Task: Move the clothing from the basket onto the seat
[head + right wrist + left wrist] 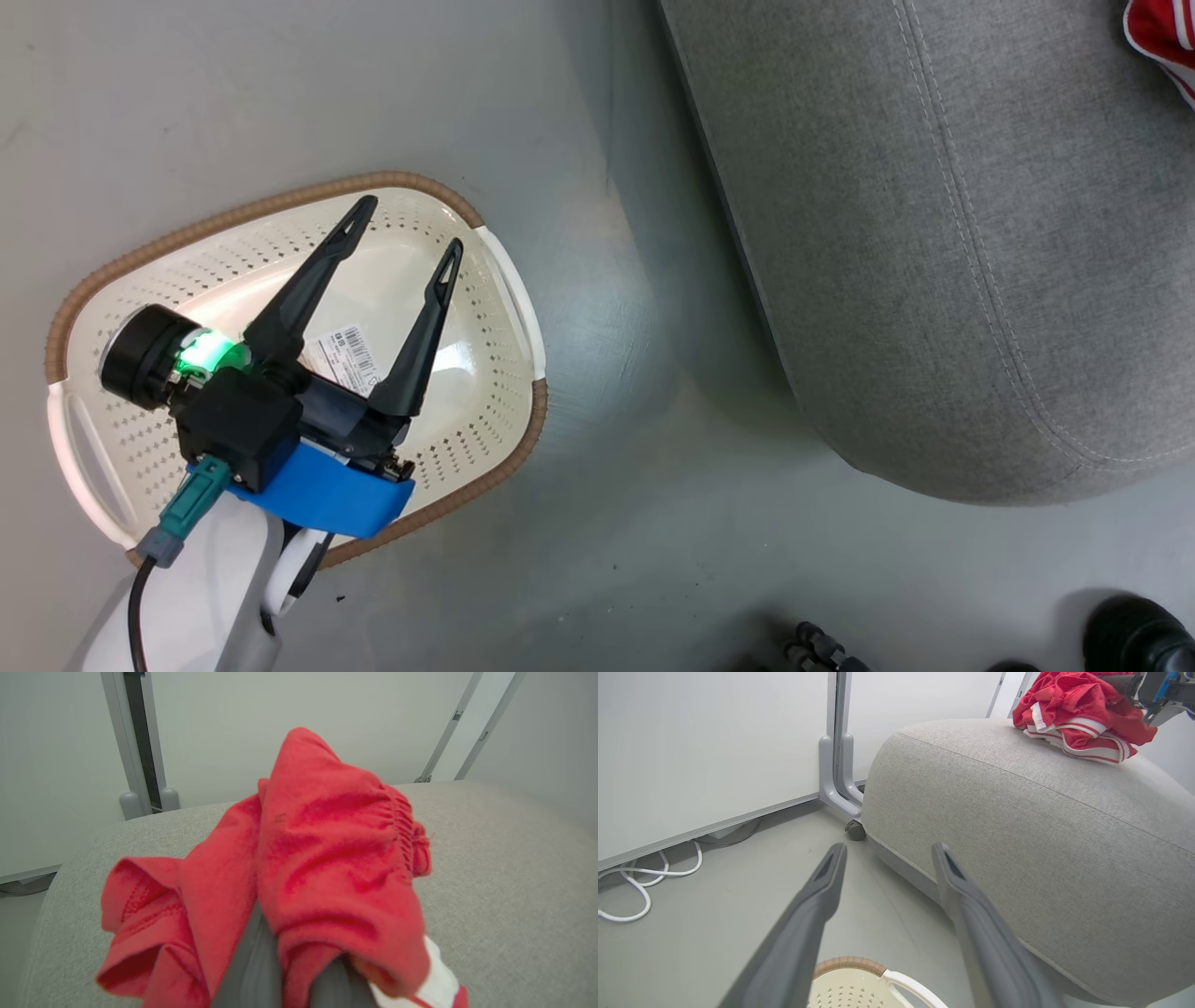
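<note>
Basket [280, 201] on the floor at left looked empty, label bare on its base, long axis running near-left to far-right. My left end effector [412, 222] hung over it, spread wide, holding nothing. Clothing [1073, 709] lay bunched on the seat [934, 233], far right, no clear long axis, striped hem toward the basket side. My right end effector [292, 970] was clamped on it. Only the release seemed left.

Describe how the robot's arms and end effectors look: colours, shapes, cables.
The left end effector has two long, tapering black fingers with slotted tips on a black block, with a blue bracket, a green light, a teal plug, a black cable and a pale forearm. The right end effector shows dark grey fingers.
</note>
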